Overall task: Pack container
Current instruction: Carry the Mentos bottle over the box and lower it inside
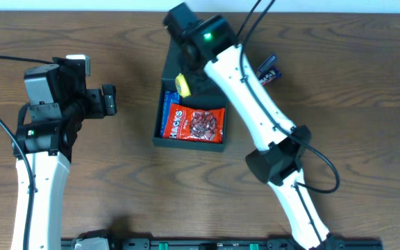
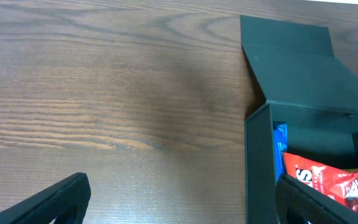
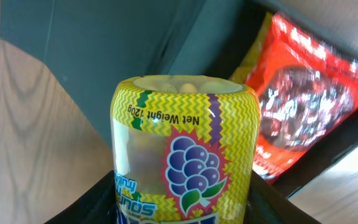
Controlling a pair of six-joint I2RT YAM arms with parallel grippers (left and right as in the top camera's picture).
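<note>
Matte teal-black cardboard box (image 1: 186,144), flap open, sits mid-frame overhead with a glossy red packet (image 1: 198,125) inside. Right jaws clamp a yellow plastic tub (image 3: 185,155), base cut off. Left jaws gape wide, empty.

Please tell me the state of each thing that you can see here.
container: open, lid flap folded back.
red packet: lying flat inside the container.
blue packet: inside the container.
yellow jar: gripped, off the table.
right end effector: shut on the yellow jar.
left end effector: open, empty.
</note>
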